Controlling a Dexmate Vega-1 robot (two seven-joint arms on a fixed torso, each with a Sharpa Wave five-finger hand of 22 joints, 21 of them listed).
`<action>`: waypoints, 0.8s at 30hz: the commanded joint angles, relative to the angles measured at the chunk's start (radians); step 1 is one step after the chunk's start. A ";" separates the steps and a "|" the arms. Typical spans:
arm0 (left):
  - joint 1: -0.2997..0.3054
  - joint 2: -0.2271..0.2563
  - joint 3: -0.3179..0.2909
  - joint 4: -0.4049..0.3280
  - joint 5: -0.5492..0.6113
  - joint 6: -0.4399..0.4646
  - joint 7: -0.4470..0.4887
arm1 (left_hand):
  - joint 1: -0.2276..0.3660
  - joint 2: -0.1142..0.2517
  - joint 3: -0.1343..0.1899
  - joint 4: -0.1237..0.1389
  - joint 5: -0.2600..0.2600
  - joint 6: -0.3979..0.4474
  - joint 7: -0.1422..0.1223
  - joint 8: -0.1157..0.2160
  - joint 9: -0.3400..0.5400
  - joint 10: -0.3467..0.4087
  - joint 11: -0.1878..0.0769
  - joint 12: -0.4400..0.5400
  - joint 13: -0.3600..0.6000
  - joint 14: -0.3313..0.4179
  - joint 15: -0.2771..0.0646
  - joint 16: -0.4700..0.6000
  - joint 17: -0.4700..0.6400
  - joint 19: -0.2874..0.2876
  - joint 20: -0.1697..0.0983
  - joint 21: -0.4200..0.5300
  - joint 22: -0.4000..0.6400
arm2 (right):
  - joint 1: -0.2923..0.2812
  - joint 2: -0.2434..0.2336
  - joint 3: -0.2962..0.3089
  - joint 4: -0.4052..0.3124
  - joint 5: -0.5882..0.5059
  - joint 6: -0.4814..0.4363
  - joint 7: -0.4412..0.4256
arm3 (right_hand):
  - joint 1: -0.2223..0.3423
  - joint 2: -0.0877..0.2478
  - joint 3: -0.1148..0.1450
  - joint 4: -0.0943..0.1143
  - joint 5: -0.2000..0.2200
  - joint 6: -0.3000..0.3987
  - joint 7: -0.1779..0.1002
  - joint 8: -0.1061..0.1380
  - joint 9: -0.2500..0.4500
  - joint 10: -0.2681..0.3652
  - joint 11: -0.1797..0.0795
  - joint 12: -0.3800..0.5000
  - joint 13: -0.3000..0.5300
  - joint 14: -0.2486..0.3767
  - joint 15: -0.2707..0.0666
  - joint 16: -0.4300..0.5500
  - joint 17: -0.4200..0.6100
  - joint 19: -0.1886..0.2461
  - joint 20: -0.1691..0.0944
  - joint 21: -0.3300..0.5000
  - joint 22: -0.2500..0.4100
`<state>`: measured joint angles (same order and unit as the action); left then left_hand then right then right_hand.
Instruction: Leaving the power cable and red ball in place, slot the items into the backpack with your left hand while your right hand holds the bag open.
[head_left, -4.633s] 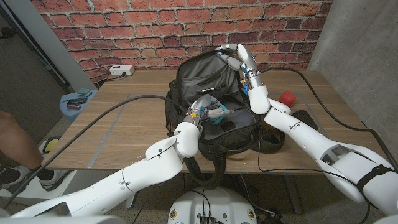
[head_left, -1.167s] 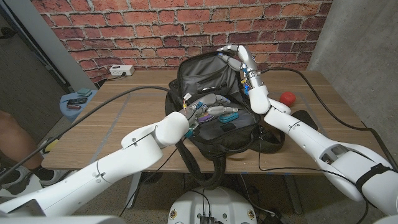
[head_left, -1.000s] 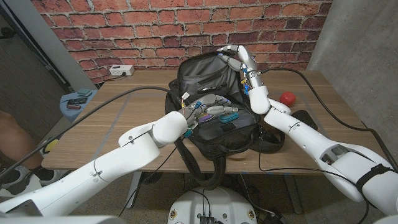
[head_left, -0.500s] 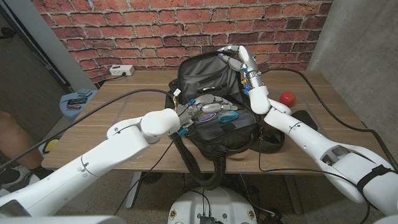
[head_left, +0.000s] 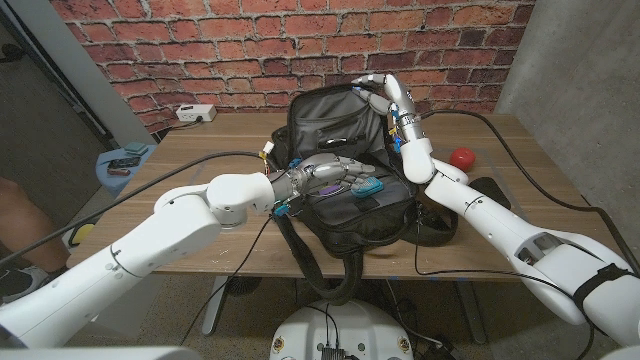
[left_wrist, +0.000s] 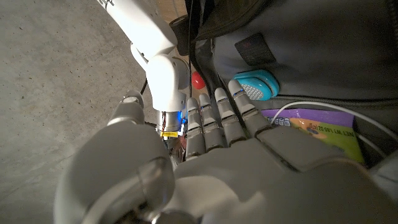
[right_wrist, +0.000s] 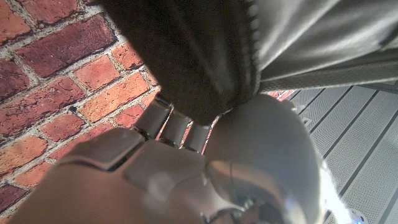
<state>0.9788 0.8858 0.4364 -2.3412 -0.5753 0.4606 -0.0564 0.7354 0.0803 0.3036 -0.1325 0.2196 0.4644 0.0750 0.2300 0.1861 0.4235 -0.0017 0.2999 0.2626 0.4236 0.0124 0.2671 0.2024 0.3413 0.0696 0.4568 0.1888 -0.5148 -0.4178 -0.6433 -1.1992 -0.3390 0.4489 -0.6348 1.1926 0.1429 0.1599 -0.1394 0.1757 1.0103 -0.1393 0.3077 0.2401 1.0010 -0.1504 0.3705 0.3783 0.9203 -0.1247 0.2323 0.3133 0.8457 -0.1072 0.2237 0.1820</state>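
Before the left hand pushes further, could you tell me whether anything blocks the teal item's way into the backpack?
Nothing visible does: the right hand holds the backpack open, and the teal item already lies inside by the left hand.

backpack (head_left: 345, 215) mouth open, left hand (head_left: 335, 176) and teal item (head_left: 367, 187) filling it, right hand (head_left: 388, 92) gripping rim

Right hand (right_wrist: 186, 162) grips black backpack (right_wrist: 186, 56) edge; brick wall (right_wrist: 56, 68) behind.
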 joint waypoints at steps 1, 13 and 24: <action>0.031 0.048 -0.066 0.053 -0.205 -0.068 -0.046 | 0.005 0.013 0.010 0.001 0.006 0.007 0.004 -0.006 0.004 0.004 0.011 0.002 0.005 0.005 0.008 -0.004 0.006 0.005 0.008 -0.007 0.001 | -0.011 -0.021 0.004 -0.031 0.012 -0.033 0.022 | 0.004 0.008 -0.003 0.002 0.007 0.010 0.000 0.006 0.001 0.007 0.002 -0.002 0.002 0.007 -0.115 -0.005 0.002 -0.003 -0.077 0.001 0.002; 0.033 0.090 -0.089 0.092 -0.338 -0.099 -0.107 | 0.001 0.020 0.015 0.001 0.007 0.006 0.010 -0.010 0.004 0.002 0.017 0.000 0.007 0.001 0.017 -0.008 0.009 0.000 0.016 -0.011 0.002 | -0.069 -0.078 0.038 -0.171 0.020 -0.105 0.068 | 0.001 0.008 -0.004 0.003 0.006 0.008 -0.001 0.005 0.001 0.005 0.001 -0.003 0.004 0.003 -0.114 -0.007 0.002 -0.005 -0.075 0.000 0.002; 0.032 0.113 -0.090 0.127 -0.419 -0.123 -0.181 | -0.003 0.024 0.020 0.000 0.007 0.006 0.018 -0.013 0.005 0.003 0.023 -0.002 0.010 0.000 0.021 -0.010 0.012 -0.003 0.020 -0.014 0.002 | -0.137 -0.116 0.080 -0.301 0.026 -0.161 0.092 | 0.000 0.008 -0.005 0.004 0.006 0.009 -0.001 0.005 0.001 0.006 0.000 -0.004 0.003 0.001 -0.114 -0.007 0.002 -0.007 -0.072 -0.001 0.002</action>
<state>1.0102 0.9717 0.3548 -2.2469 -0.9055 0.3623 -0.1734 0.7330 0.0937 0.3146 -0.1325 0.2196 0.4679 0.0859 0.2164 0.1887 0.4232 0.0165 0.2999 0.2674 0.4197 0.0271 0.2587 0.2119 0.3357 0.0860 0.4433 0.1886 -0.5945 -0.4977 -0.5991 -1.3865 -0.3184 0.3406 -0.5666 1.1958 0.1422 0.1556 -0.1352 0.1777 1.0101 -0.1391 0.3038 0.2397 1.0011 -0.1504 0.3697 0.3778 0.9204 -0.1247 0.2239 0.3132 0.8422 -0.1035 0.2237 0.1819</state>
